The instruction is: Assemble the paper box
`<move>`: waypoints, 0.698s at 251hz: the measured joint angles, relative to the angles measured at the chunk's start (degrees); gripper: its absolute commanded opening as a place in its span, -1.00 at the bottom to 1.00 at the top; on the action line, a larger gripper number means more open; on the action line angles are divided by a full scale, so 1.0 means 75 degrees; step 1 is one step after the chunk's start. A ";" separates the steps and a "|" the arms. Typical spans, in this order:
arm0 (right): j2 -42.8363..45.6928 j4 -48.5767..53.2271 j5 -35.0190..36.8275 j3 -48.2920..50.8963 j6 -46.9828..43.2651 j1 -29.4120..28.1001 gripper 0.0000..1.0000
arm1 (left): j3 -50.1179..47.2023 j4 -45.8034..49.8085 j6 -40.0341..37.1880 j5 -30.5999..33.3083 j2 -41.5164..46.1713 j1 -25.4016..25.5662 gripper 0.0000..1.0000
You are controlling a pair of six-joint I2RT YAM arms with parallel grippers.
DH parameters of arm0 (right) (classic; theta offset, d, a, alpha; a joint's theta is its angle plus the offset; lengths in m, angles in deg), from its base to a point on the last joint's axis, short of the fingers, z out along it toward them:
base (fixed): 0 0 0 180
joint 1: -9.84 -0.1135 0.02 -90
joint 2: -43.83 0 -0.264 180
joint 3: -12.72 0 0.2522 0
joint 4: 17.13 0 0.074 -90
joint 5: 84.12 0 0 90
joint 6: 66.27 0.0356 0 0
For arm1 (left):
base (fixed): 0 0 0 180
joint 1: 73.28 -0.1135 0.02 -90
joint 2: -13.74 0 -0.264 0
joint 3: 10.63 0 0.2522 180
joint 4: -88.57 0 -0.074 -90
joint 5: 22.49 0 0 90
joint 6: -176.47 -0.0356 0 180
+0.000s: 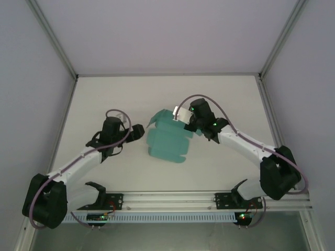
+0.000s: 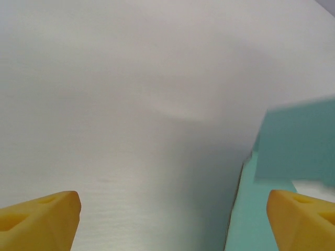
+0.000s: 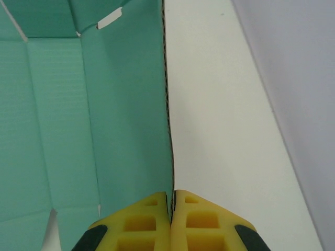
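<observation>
Over to the paper box (image 1: 168, 142), lying mid-table between the two arms on the smooth, off-white table (image 1: 225, 94). Thin teal-green card, matte, with a fine ribbed grain like light corrugate. Part folded: broad flat panels in the middle, a notched near edge, a small flap sticking up at the far-left corner.

Up close from the right wrist, a shallow tray shape taking form. One long side wall standing upright, its thin cut edge running straight away from the camera. Crease lines dividing the floor into panels, a small slot cut through near the far corner. Inside, just its own creased card.

Right gripper (image 3: 171, 201) next: chunky yellow fingers (image 3: 141, 225), moulded with square pockets, black shoulders behind. Pressed tight together, pinching the top edge of that upright wall between them.

Left gripper (image 2: 172, 204) now, just beside the box's left edge. Plain yellow wedge fingertips (image 2: 42, 219), spread wide, with bare tabletop between them. Teal card rising by the right-hand tip, blurred at this range, so hard to say whether touching or only close.
</observation>
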 measured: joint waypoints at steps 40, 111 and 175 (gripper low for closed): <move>-0.0434 0.0131 0.0117 -0.0268 -0.0099 -0.0067 -1.00 | 0.0886 0.0245 -0.0032 0.0548 -0.0632 -0.0245 0.59; -0.0734 -0.0166 0.0656 -0.0323 -0.0175 -0.0291 -1.00 | 0.1218 -0.0734 -0.0965 -0.2066 -0.2087 -0.0067 -0.23; -0.1102 -0.0425 0.1279 -0.0385 -0.0184 -0.0603 -1.00 | 0.1157 -0.1510 -0.1218 -0.2975 -0.2311 0.0542 -0.33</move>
